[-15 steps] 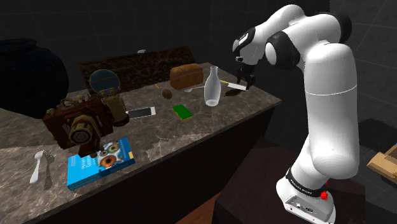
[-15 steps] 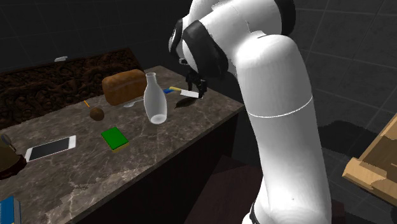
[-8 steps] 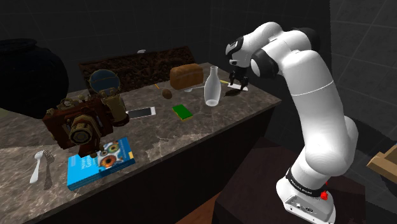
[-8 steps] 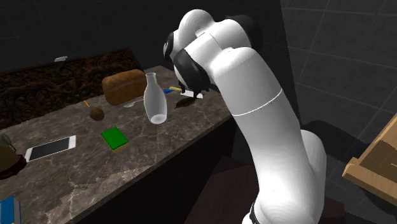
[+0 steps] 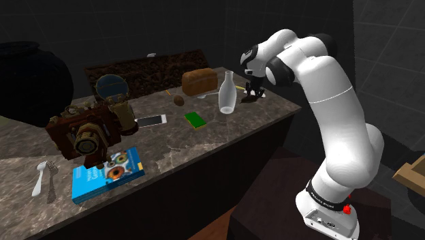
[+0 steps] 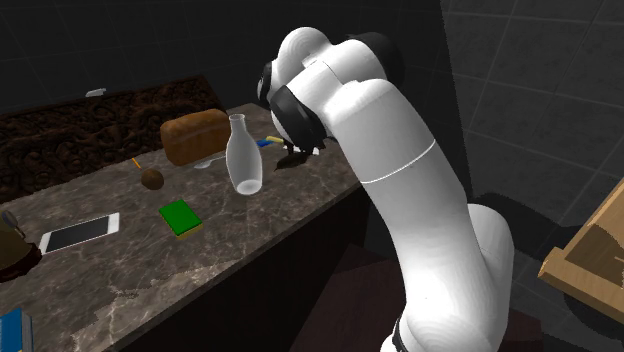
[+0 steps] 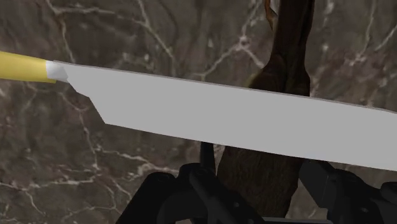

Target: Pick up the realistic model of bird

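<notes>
Fingers (image 7: 331,184) are spread, straddling the brown bird (image 7: 257,181) on the counter (image 7: 95,172), no visible pinch. Taking their closing line as 9–3, the bird's long axis runs about 12:30–6:30, so well squared. Knife (image 7: 242,118) crosses over the bird at roughly 10–4 and may snag on the lift.

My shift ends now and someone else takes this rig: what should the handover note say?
Hand: open, low over the marble counter, fingers astride the dark brown bird model, not clamped.
Bird: lying on the counter; a grey-bladed knife with a yellow handle crosses over it.
Done: approach.
Left: close on the bird, then lift it, probably minding the knife.
</notes>
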`<state>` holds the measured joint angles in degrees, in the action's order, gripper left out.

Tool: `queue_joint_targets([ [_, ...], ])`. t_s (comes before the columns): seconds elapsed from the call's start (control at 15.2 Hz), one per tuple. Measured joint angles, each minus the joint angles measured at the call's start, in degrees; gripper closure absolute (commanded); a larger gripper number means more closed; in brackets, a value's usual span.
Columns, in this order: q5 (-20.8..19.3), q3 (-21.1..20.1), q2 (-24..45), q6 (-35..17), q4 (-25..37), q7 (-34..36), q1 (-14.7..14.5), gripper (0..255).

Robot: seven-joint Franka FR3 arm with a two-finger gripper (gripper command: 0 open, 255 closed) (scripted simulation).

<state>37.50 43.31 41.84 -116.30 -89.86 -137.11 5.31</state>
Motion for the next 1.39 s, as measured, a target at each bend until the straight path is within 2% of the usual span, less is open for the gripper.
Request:
queue_joint_targets([
  [0.73,-0.35,0.32,-0.57,0.41,-0.09,0.21,-0.26,255],
  [1.39,-2.98,2.27,-3.75,5.32,2.35,2.15,-1.02,255],
])
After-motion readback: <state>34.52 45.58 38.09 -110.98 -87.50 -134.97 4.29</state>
